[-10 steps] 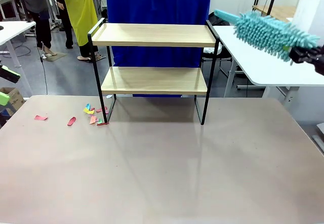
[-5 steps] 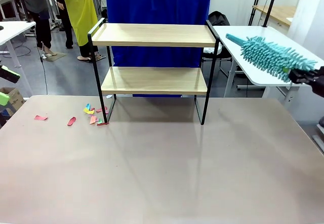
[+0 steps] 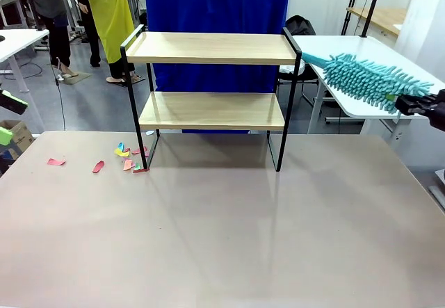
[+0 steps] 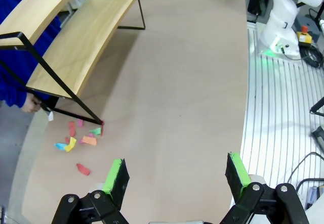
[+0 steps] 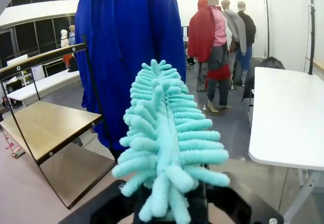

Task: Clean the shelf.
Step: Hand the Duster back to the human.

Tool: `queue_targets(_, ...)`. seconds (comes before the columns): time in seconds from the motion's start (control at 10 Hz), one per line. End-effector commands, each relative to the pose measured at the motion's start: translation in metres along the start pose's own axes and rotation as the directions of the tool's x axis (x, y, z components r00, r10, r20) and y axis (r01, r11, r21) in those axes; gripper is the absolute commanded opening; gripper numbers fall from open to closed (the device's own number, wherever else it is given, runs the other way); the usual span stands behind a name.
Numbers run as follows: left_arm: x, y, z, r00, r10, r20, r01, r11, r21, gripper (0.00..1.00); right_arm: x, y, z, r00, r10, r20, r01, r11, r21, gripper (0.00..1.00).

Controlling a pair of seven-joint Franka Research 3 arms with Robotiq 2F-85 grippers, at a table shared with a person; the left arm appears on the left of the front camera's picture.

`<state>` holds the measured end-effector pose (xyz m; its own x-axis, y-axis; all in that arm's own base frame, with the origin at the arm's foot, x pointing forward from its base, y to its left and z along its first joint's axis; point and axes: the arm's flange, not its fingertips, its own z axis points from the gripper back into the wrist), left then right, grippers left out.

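Observation:
The shelf, two light wood boards in a thin black frame, stands at the table's far side; both boards look bare. It also lies at the upper left of the left wrist view and at the left of the right wrist view. My right gripper is shut on the fluffy head of a teal duster, held in the air right of the shelf with its tip close to the top board's right corner. The duster rises from my right gripper. My left gripper hangs open over the table's left side.
Coloured paper scraps lie on the table by the shelf's front left leg. A person in a blue top stands right behind the shelf. A white table stands at the back right.
The right gripper has lowered the duster and levelled it. In the last half second its tip swung left toward the shelf's top right corner. The left arm has not moved.

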<state>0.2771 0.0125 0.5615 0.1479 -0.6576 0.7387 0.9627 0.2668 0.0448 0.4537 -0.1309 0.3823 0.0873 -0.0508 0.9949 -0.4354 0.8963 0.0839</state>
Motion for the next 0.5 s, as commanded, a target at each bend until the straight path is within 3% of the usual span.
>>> queue_targets(0.0,0.0012,0.0005,0.0005,0.999,-0.016,0.031,0.016,1.0,-0.01,1.0,-0.0007,0.0072,0.0023,0.999,-0.012,0.035,0.015,0.998,-0.069,0.16)
queue_targets(0.4,0.0012,0.0005,0.0005,0.999,-0.016,0.031,0.016,1.0,-0.01,1.0,-0.0007,0.0072,0.0023,0.999,-0.012,0.035,0.015,0.998,-0.069,0.16)
